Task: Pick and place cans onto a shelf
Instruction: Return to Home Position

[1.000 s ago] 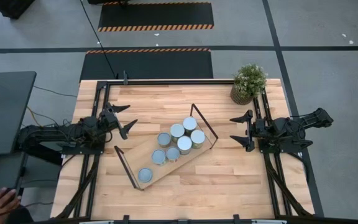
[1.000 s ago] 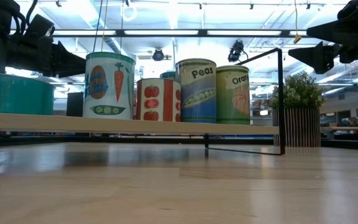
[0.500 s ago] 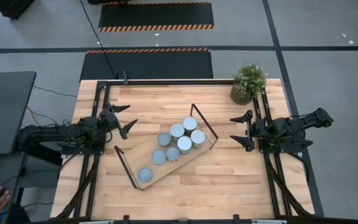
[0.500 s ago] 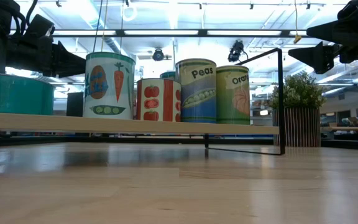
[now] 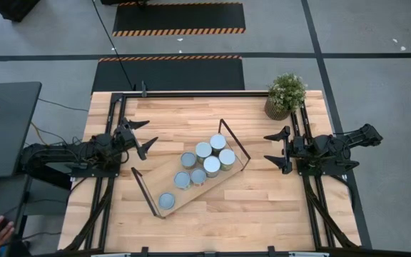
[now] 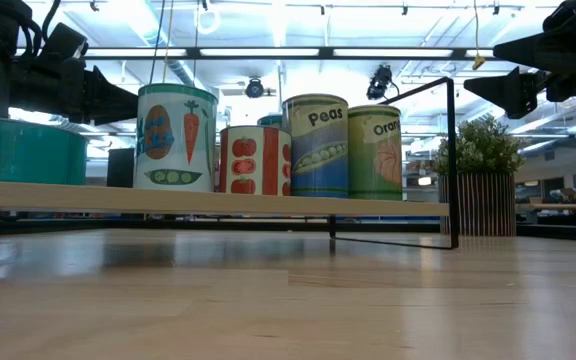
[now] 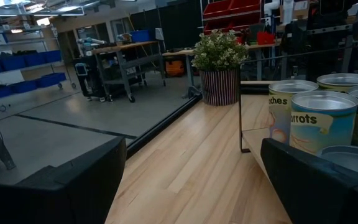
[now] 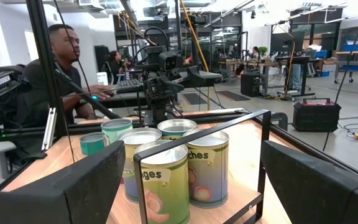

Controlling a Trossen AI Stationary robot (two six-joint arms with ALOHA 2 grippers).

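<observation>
Left gripper (image 5: 150,133) and right gripper (image 5: 266,147) hang spread, empty; the cans (image 5: 204,165) on the shelf (image 5: 185,195) look stiff, slick, best pinched mid-wall.

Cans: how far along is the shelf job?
Done: all eight cans I count stand on the shelf; none shows off it. In hand: nothing; left gripper and right gripper are open and empty at the table's sides. Left: seemingly no can to place.
</observation>
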